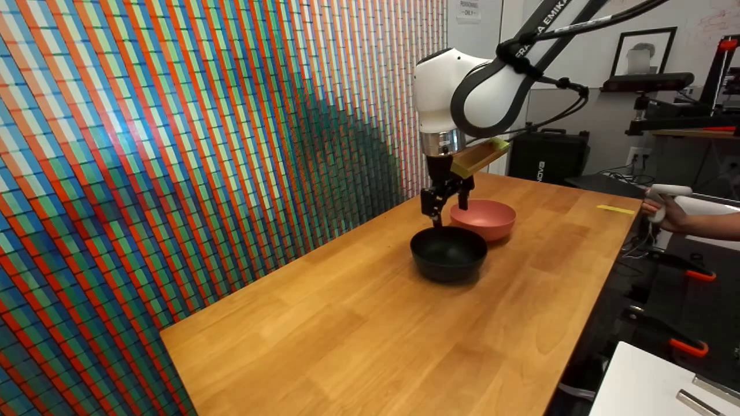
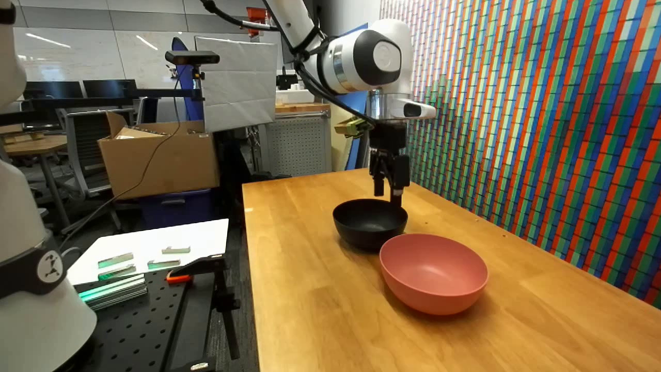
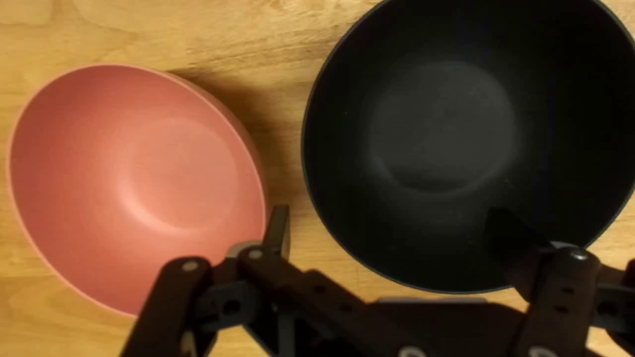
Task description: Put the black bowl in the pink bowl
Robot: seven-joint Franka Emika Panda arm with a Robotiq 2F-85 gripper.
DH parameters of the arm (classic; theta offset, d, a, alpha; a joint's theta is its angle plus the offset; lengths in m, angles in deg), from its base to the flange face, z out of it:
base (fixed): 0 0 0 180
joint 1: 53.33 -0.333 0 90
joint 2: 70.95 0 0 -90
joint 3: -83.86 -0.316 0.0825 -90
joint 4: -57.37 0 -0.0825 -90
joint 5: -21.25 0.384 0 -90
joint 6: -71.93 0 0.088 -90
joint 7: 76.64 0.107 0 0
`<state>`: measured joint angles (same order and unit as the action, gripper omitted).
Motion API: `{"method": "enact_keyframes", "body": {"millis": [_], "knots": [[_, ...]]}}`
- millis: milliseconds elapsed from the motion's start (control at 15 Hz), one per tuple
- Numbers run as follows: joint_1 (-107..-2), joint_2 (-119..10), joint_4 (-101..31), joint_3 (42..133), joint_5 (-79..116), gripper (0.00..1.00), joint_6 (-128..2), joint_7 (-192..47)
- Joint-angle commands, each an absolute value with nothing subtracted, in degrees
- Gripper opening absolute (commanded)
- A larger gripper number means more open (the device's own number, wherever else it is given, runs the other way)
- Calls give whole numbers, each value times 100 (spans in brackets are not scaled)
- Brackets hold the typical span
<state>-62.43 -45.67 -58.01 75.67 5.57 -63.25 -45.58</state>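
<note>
Hanging over the wooden table (image 1: 347,323), the Robotiq gripper (image 3: 389,225) held its jaws apart. In the wrist view one finger (image 3: 279,230) showed between the black bowl (image 3: 441,129) and the pink bowl (image 3: 183,173), the other across the black bowl's rim; whether it touched could not be told. Both bowls stood upright on the table, just beside each other. A multicoloured patterned wall (image 1: 202,144) lined one side; a yellow strip (image 1: 615,209) lay near the opposite edge, and a cardboard box (image 2: 160,165) stood beyond that edge.
</note>
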Motion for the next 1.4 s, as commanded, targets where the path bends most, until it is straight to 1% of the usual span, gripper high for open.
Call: {"method": "enact_keyframes", "body": {"millis": [0,733,800,867,933,1000,1133,1267,1333], "knots": [[-6510,-3922,-5062,7852,952,100,-6057,-4943],[-6576,-3270,-4523,8194,1216,100,-5717,-5290],[-6596,-3251,-4519,8205,1186,75,-5727,-5291],[-6598,-3238,-4516,8203,1196,73,-5739,-5295],[-6581,-3223,-4503,8184,1239,66,-5726,-5317],[-6572,-3211,-4492,8179,1262,56,-5717,-5327],[-6567,-3204,-4479,8187,1280,40,-5691,-5332],[-6587,-3202,-4468,8218,1253,27,-5663,-5318],[-6593,-3207,-4467,8230,1240,18,-5658,-5313]]}}
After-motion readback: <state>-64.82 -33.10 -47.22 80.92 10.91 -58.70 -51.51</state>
